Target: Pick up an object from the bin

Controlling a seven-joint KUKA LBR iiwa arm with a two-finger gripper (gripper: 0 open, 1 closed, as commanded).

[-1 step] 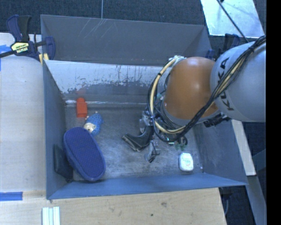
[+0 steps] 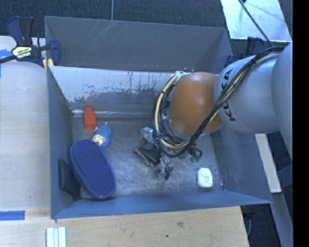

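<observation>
Your gripper (image 2: 164, 170) sits low over the middle of the bin (image 2: 139, 86) floor, with a dark flat piece (image 2: 146, 156) just to its left. Whether it is open or closed cannot be told. A small white object (image 2: 204, 177) lies to its right.

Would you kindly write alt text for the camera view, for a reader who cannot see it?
Reaching in from the right, the robot arm has its gripper low over the middle of the floor of the grey bin. A large dark-blue oval object lies at the left, a small orange block behind it, a small white object at the right.
</observation>
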